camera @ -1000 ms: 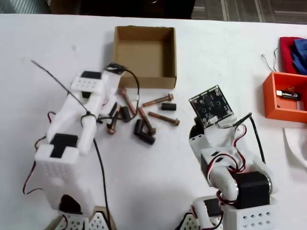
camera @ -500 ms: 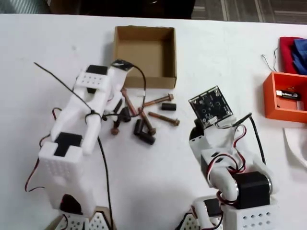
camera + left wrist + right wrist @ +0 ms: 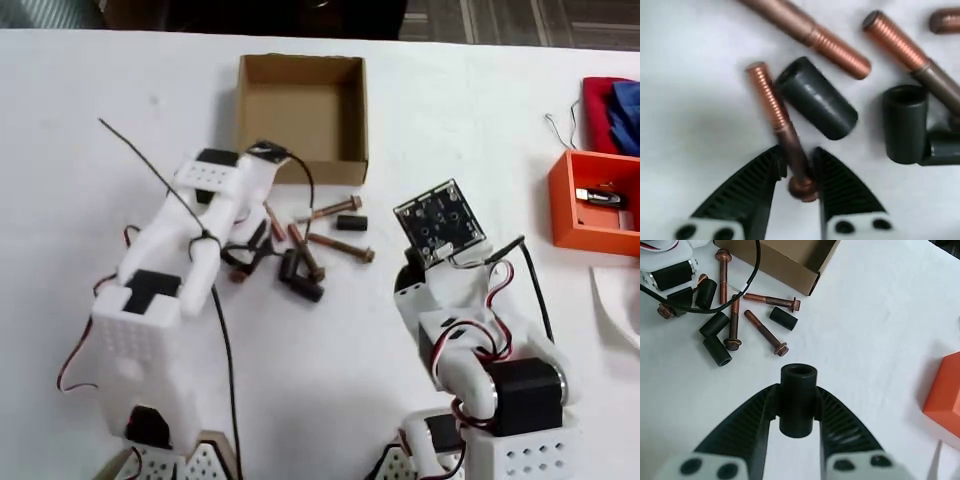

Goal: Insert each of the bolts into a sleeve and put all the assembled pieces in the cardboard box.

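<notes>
Grip detail. The left hand (image 3: 799,157) is clamped on a bolt (image 3: 767,95) at the plain shank just ahead of the head. The bolt's long axis runs out past the fingertips, threaded end pointing away from the hand and lying against a loose sleeve (image 3: 817,97).

The right hand (image 3: 797,392) is clamped across the middle of a second sleeve (image 3: 798,375), with the open bore facing away from the wrist.

In the high view, the other bolts (image 3: 340,247) and sleeves (image 3: 305,290) lie scattered on the desk (image 3: 480,120) at centre frame, just below the cardboard box (image 3: 300,170), which holds no assembled piece.

Both parts look rigid, smooth and dense. The bolt may pivot between the fingers, so a grip near the head suits it best.
</notes>
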`<action>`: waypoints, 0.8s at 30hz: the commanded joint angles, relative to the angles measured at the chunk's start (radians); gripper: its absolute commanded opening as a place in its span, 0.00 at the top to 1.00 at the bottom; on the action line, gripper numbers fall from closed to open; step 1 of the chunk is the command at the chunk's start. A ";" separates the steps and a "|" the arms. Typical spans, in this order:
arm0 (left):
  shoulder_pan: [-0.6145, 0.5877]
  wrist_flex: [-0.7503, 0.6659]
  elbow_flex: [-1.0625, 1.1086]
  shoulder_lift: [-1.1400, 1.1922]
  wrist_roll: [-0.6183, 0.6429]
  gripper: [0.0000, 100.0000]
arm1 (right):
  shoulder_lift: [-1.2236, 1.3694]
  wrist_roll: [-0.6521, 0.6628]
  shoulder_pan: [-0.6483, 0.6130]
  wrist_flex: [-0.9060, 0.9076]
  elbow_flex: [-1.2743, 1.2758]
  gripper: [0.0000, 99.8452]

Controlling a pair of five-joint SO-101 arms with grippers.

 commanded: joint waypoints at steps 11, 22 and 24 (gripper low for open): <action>-0.129 0.222 -0.018 -0.273 -0.138 0.98 | -0.021 -0.002 0.005 0.002 -0.005 0.98; -0.430 0.259 0.028 -0.396 -1.051 0.98 | -0.021 -0.002 0.004 -0.002 -0.005 0.98; -0.471 0.212 0.062 -0.361 -1.264 0.98 | -0.021 -0.002 0.004 -0.002 -0.005 0.98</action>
